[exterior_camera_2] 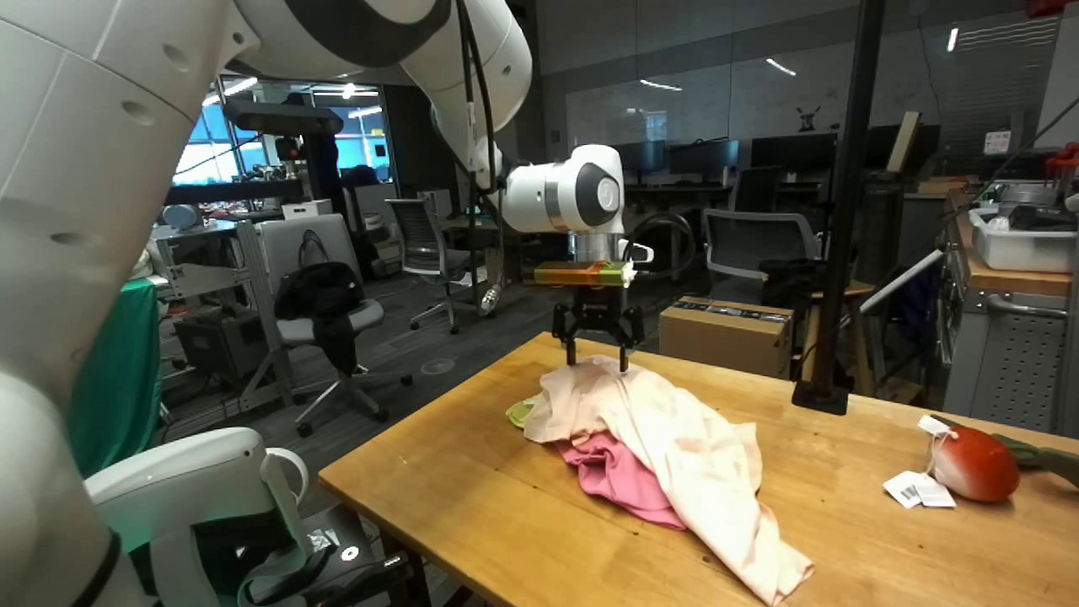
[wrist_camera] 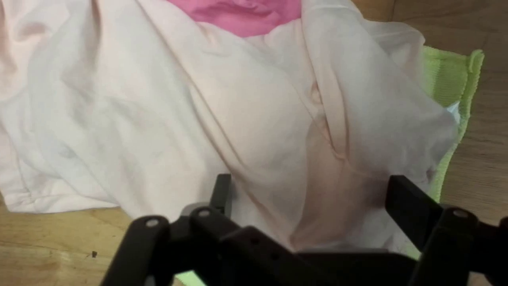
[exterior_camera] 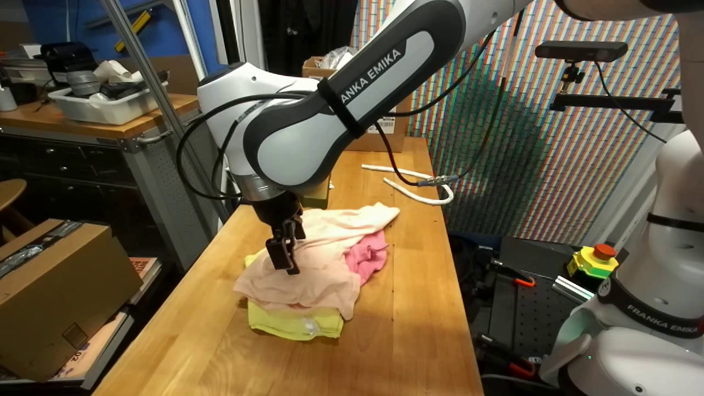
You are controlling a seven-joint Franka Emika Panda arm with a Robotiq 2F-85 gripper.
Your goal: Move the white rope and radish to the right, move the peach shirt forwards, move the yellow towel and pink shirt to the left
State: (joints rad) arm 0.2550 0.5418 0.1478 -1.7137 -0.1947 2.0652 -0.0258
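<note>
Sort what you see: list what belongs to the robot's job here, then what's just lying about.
Part of the job: white rope; radish; peach shirt; yellow towel, partly under the peach shirt; pink shirt, also partly covered by it.

Just lying about: taped cardboard box; partly hidden cardboard box; filled white plastic bin; black bag.

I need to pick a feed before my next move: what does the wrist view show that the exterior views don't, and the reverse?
Wrist view only: a slit-like seam in the peach shirt.
Exterior views only: the radish and the white rope, each in a single exterior view, plus the arm.
Shared: the peach shirt, with the pink shirt and yellow towel partly under it, the table, and the gripper, open over the peach shirt; contact unclear.
</note>
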